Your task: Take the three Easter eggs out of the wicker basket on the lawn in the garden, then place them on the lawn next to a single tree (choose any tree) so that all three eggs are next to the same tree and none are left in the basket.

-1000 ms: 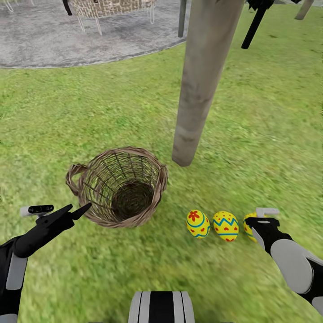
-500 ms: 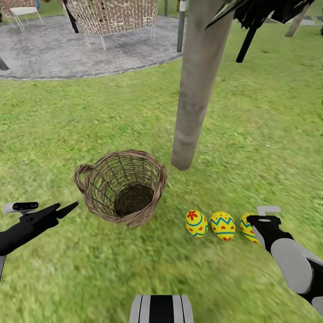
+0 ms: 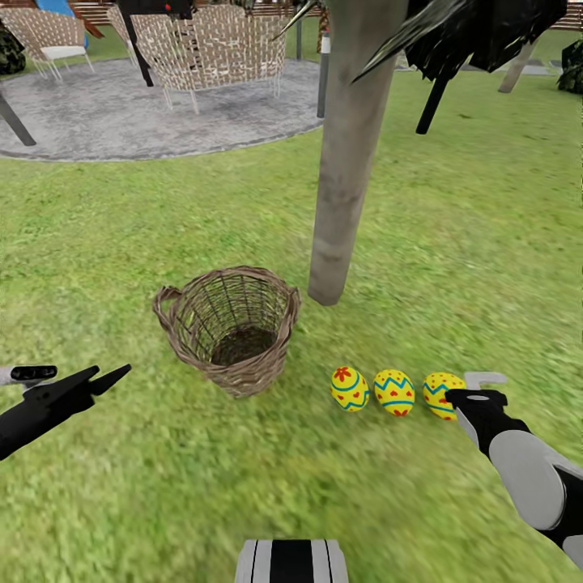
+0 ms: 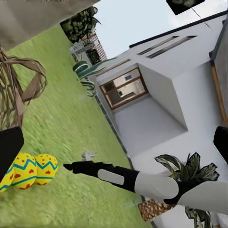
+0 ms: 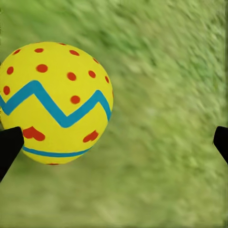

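The wicker basket (image 3: pixel 231 328) stands empty on the lawn (image 3: pixel 121 235), left of the pale tree trunk (image 3: pixel 348 162). Three yellow Easter eggs lie in a row on the grass near the trunk's foot: one (image 3: pixel 349 389), a second (image 3: pixel 393 392) and a third (image 3: pixel 441 394). My right gripper (image 3: pixel 476 389) is open just right of the third egg, which shows large in the right wrist view (image 5: pixel 54 102) beside one fingertip, not between the two. My left gripper (image 3: pixel 89 372) hangs open over the grass, left of the basket and apart from it. Three eggs (image 4: pixel 28 170) also show in the left wrist view.
A grey round patio (image 3: pixel 121 113) with wicker chairs (image 3: pixel 210 40) lies at the back left. The tree's dark leaf crown (image 3: pixel 486 24) hangs overhead at the right. A white house (image 4: pixel 156 95) stands beyond the lawn. My base (image 3: pixel 291 560) is at the near edge.
The head view has tilted up, showing more patio and chairs. My left gripper has drawn back leftward from the basket's rim. The third egg now shows almost whole beside my right gripper.
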{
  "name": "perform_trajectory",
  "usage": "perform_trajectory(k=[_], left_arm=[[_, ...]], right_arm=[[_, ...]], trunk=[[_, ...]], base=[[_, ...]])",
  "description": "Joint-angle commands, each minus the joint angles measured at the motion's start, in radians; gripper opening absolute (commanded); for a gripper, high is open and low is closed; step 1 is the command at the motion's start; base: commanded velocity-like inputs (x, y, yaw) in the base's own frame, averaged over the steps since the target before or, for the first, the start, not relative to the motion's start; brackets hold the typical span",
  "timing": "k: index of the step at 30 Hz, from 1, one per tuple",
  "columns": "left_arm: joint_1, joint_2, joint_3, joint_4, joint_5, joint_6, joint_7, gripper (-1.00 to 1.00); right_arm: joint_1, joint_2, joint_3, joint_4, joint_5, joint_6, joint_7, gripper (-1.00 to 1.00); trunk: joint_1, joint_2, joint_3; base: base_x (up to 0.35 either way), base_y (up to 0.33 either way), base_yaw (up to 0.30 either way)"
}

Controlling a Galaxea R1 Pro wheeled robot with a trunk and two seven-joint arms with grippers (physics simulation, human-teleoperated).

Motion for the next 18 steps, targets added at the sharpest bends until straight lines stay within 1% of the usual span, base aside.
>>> perform_trajectory(k=[1,3,6,8,10,11,12,13,14,16,18], left_arm=[[0.0,0.0,0.0,0.012,0.0,-0.001,0.0,1.0],[-0.001,0.0,-0.001,0.033,0.0,-0.003,0.006,1.0],[-0.001,-0.001,-0.002,0.041,-0.001,-0.006,0.026,1.0],[-0.001,-0.003,-0.004,0.051,-0.003,-0.01,0.061,1.0],[-0.002,-0.004,-0.006,0.07,-0.004,-0.013,0.117,1.0],[-0.002,-0.004,-0.007,0.09,-0.005,-0.014,0.187,1.0],[-0.002,-0.004,-0.008,0.097,-0.005,-0.014,0.219,1.0],[-0.002,-0.004,-0.008,0.103,-0.004,-0.014,0.267,1.0],[-0.002,-0.003,-0.007,0.104,-0.005,-0.015,0.287,1.0],[-0.002,-0.001,-0.006,0.107,-0.008,-0.015,0.301,1.0],[0.008,-0.002,-0.006,0.117,-0.041,-0.015,0.325,1.0]], right_arm=[[0.0,0.0,0.0,0.0,0.0,0.001,0.0,1.0],[0.0,0.0,-0.001,0.0,-0.001,0.001,0.001,1.0],[0.0,-0.002,-0.001,0.0,-0.003,0.003,0.003,1.0],[0.0,-0.004,0.001,0.0,-0.004,0.014,0.03,1.0],[0.0,-0.006,0.0,0.0,-0.004,0.042,0.094,1.0],[0.0,-0.007,-0.001,-0.001,-0.005,0.086,0.177,1.0],[0.0,-0.008,-0.001,-0.001,-0.005,0.108,0.215,1.0],[0.001,-0.009,0.0,-0.001,-0.005,0.138,0.273,1.0],[0.003,-0.01,0.0,-0.001,-0.005,0.148,0.3,1.0],[0.007,-0.01,0.0,-0.001,-0.006,0.153,0.318,1.0],[0.012,-0.01,0.0,-0.001,-0.006,0.152,0.327,1.0]], trunk=[[0.0,0.0,0.004],[-0.001,0.001,0.012],[-0.003,0.001,0.023],[-0.004,0.002,0.031],[-0.004,0.002,0.039],[-0.005,0.003,0.043],[-0.005,0.003,0.047],[-0.006,0.003,0.05],[-0.006,0.003,0.054],[-0.007,0.004,0.062],[-0.008,0.004,0.07]], base=[[-0.014,0.0,0.0],[-0.007,0.0,0.0],[-0.002,0.0,0.0],[0.0,0.0,0.0],[0.0,0.0,0.0],[0.0,0.0,0.0],[0.0,0.0,0.0],[0.0,0.0,0.0],[0.0,0.0,0.0],[0.0,0.0,0.0],[0.0,0.0,0.0]])
